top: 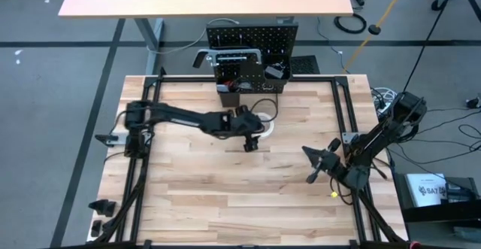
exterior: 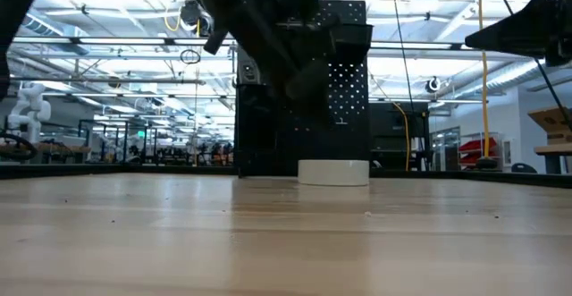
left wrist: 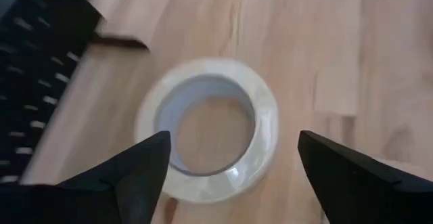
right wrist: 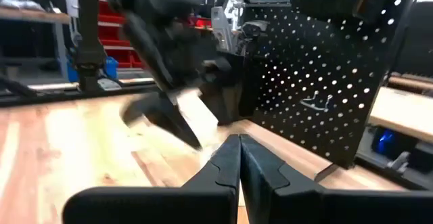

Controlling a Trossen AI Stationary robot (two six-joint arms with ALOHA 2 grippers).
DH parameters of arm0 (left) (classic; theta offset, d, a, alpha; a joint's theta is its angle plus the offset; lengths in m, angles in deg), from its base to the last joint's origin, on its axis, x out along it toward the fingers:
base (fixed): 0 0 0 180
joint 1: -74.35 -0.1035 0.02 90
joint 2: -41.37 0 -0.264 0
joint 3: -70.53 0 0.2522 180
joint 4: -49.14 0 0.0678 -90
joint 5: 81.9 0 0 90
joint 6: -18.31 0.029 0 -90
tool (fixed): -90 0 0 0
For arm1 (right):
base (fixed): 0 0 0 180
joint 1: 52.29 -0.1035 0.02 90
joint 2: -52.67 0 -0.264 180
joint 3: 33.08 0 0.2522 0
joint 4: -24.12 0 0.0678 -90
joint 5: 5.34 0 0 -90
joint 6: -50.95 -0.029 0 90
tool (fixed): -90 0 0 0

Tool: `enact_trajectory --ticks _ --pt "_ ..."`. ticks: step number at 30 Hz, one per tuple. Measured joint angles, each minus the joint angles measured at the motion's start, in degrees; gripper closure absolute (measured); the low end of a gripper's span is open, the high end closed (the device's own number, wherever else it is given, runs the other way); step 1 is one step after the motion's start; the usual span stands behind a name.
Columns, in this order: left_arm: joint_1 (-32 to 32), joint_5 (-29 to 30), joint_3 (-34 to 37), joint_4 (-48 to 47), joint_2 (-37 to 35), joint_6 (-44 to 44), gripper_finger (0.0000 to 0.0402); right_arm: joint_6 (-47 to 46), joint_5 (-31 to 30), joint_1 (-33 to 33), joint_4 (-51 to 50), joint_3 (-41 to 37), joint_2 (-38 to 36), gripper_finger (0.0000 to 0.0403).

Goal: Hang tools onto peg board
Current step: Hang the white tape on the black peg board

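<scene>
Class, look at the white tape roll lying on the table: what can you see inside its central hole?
Inside the white tape roll, only bare wooden table shows through. The open left gripper hovers above; one fingertip covers a little of the near rim.

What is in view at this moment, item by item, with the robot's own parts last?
white tape roll: one, white, flat on the table in front of the board.
upright black perforated metal peg board: one, black, at the table's far edge, tools hanging on it.
black box-shaped bin: one, black, at the board's foot.
light wooden table: one, tan.
left end effector: one, dark, open, directly above the tape roll.
right end effector: one, dark, shut, waiting at the table's right side.
</scene>
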Motion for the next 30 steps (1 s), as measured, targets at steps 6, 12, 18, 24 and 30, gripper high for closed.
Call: enact_trajectory --ticks 6,12,18,24,30 --pt "-0.5 -6.0 -2.5 -1.9 5.9 10.4 0.0093 -3.5 1.2 -0.1 0.5 -0.1 -0.3 0.0403" --pt "-0.7 -13.1 -2.8 -2.9 5.6 15.6 0.0093 -3.8 4.7 -0.8 0.3 -0.1 -0.2 0.0403" --pt "-3.9 -15.6 -2.8 -3.9 5.6 15.2 0.0094 1.5 2.2 -0.2 1.0 -0.1 -0.2 0.0403" --pt "-3.7 -16.2 -3.0 -3.8 9.2 16.1 0.0094 1.2 1.7 -0.1 1.6 -0.1 -0.3 0.0403" --pt "-2.1 -10.3 -3.1 -3.0 10.9 18.4 0.0095 -3.1 3.9 -0.2 1.5 -0.1 -0.3 0.0403"
